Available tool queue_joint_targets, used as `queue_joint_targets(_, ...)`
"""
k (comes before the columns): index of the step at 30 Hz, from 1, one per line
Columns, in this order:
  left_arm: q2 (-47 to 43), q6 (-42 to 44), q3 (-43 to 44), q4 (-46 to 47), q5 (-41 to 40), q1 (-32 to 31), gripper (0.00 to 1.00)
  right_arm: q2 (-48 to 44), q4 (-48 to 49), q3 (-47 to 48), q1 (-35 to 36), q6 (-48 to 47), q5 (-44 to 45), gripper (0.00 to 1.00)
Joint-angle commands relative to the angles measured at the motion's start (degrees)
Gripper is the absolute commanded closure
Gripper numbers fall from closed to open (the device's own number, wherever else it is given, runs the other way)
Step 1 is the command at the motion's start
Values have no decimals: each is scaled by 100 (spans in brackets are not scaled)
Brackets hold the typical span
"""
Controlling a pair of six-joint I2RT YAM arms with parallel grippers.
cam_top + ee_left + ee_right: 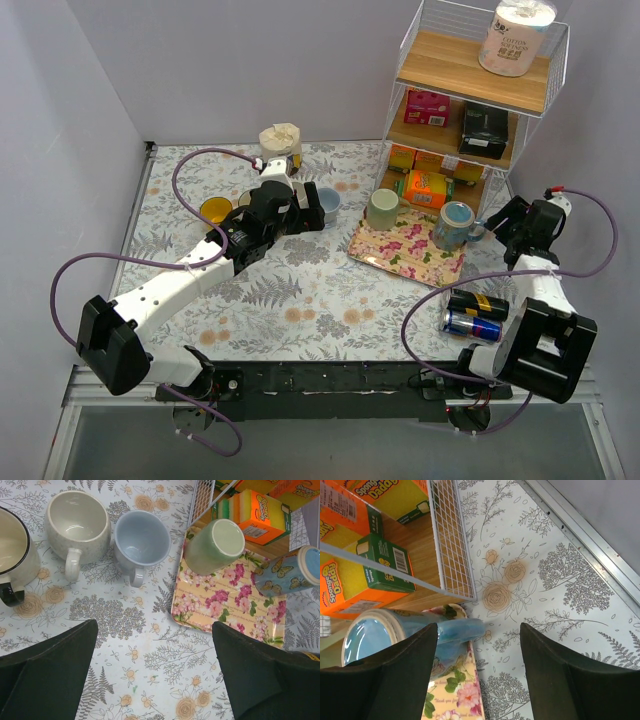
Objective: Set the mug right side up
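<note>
A blue butterfly mug (455,226) stands on the floral tray (400,252), its flat end seemingly up; it also shows in the left wrist view (287,572) and the right wrist view (375,632). Its handle (462,629) points into the gap of my open right gripper (477,627), beside the left finger and apart from the right one. The right gripper (503,222) is just right of the mug. A green mug (381,208) (215,545) stands base up on the tray's far corner. My left gripper (300,213) (154,625) is open and empty over the tablecloth, left of the tray.
A grey-blue mug (141,537), a cream mug (77,517) and a black-rimmed white mug (12,545) stand upright ahead of the left gripper. A wire shelf rack (470,90) holds sponge packs behind the tray. Two cans (478,312) lie by the right arm.
</note>
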Motion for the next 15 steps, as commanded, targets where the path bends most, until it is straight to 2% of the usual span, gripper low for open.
queue_joint_targets(1,-303,-99,-81,-66,27,-10,2,201,645,238,-260,410,-665,27)
queue_joint_targets(5,-312,-99,-99,-74,45,-10,2,509,768,308,-339,586,-1096,27)
queue_joint_targets(15,-312,-143,-152,-66,62,-10,2,1028,575,334,-348,728,-1422,23)
